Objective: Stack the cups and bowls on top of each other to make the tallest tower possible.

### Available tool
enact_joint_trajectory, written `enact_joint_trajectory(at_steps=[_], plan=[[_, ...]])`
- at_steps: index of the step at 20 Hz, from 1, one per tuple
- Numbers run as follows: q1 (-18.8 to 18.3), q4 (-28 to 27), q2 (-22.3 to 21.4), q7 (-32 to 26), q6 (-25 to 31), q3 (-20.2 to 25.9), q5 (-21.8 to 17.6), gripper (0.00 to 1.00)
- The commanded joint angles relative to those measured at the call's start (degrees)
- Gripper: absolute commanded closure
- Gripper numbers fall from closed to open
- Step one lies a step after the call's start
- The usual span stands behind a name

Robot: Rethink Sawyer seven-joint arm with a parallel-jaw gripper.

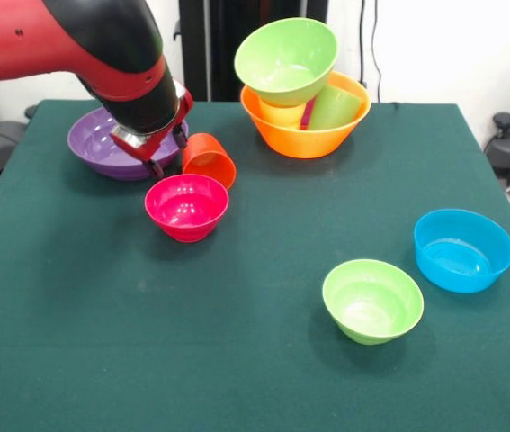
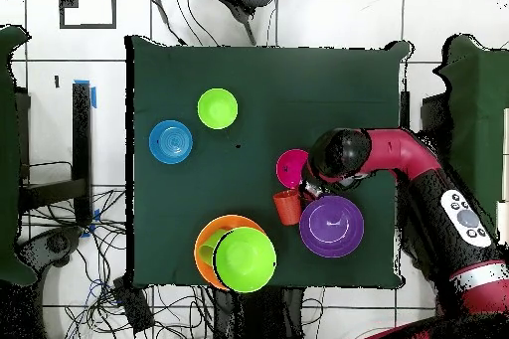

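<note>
My gripper hangs low over the table between the wide purple bowl and the orange-red cup, close against the cup's left side. The cup lies tilted on its side, mouth toward the camera. The small pink-red bowl stands upright just in front. The tower stands at the back: the large orange bowl holds the yellow cup, the light green cup and a sliver of the purple-magenta cup, with the large light-green bowl resting tilted on top. In the overhead view the gripper is beside the cup.
The small light green bowl and the medium blue bowl stand upright at the front right, apart from each other. The dark green table has its edges near the tower and the purple bowl.
</note>
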Motion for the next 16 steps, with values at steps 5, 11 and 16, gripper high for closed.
enact_joint_trajectory(at_steps=[5,11,16], plan=[[-0.14,-0.67,4.3,-6.75,-5.25,1.44,3.35,0.0],[0.41,-1.28,4.75,-6.77,-4.71,0.83,4.29,0.0],[0.87,-1.57,4.8,-7.06,-4.35,0.45,4.37,0.0]])
